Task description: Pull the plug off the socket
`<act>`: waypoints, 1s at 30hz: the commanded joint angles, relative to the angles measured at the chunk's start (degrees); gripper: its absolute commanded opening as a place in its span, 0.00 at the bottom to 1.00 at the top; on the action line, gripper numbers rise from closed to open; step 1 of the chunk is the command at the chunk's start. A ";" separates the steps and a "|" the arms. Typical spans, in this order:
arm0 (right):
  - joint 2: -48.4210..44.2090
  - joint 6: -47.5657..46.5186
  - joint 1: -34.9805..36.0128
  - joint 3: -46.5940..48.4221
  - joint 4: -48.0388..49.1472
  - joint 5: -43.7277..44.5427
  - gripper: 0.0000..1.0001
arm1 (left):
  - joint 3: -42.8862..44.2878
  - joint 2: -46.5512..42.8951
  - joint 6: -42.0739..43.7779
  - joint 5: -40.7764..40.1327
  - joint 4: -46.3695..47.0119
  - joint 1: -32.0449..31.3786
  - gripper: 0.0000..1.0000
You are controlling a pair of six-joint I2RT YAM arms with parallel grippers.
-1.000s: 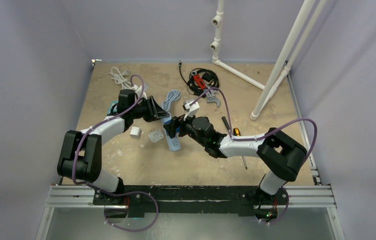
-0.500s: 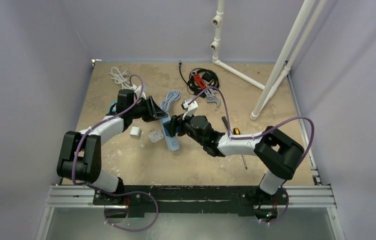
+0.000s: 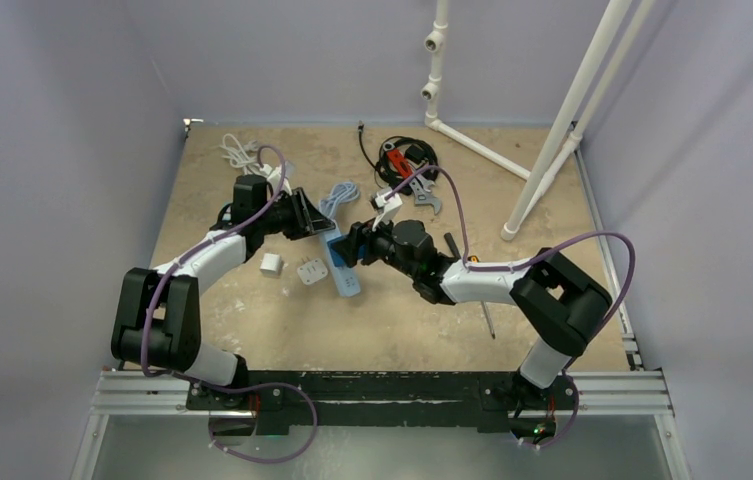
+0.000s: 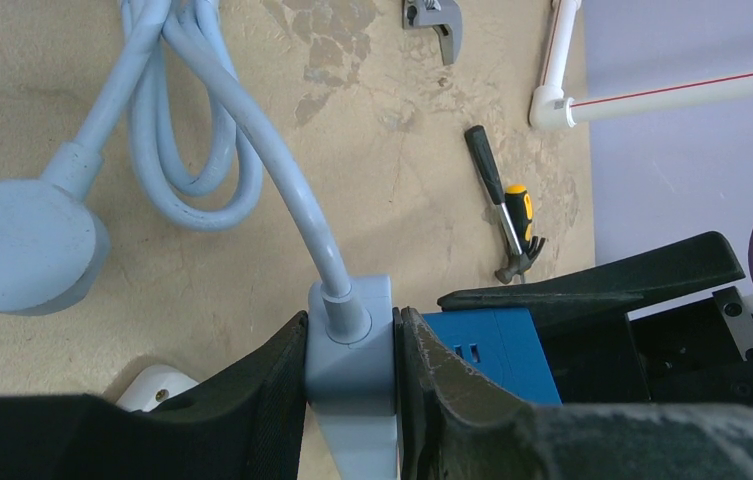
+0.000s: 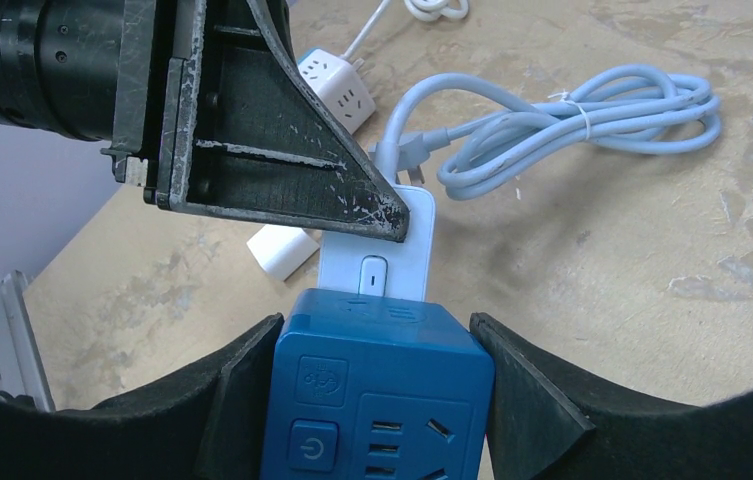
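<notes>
The sandy table (image 3: 252, 330) carries everything, and my pincers meet near its middle. My left pincer (image 4: 352, 330) is narrow, clamped on the cord end of the pale power strip (image 5: 392, 245). The strip's looped cord (image 5: 592, 120) lies just beyond it. My right pincer (image 5: 377, 345) grips the blue cube plug (image 5: 377, 410), one finger pressed to each side. The plug sits against the strip, but I cannot tell whether its pins are in. A small hammer (image 4: 510, 215) lies well apart.
</notes>
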 commanded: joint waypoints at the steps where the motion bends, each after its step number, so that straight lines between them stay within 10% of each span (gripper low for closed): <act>1: -2.69 -1.22 -0.23 -0.31 2.53 2.59 0.00 | 2.80 -2.27 1.37 1.06 1.56 -0.06 0.00; 15: 0.54 -3.21 11.57 6.30 -6.51 27.27 0.00 | 3.30 -1.17 2.43 -2.27 -1.69 -0.06 0.00; 30: -5.28 -0.99 0.00 0.35 -0.41 3.97 0.00 | 3.92 -1.87 4.46 -1.87 -1.88 -0.97 0.00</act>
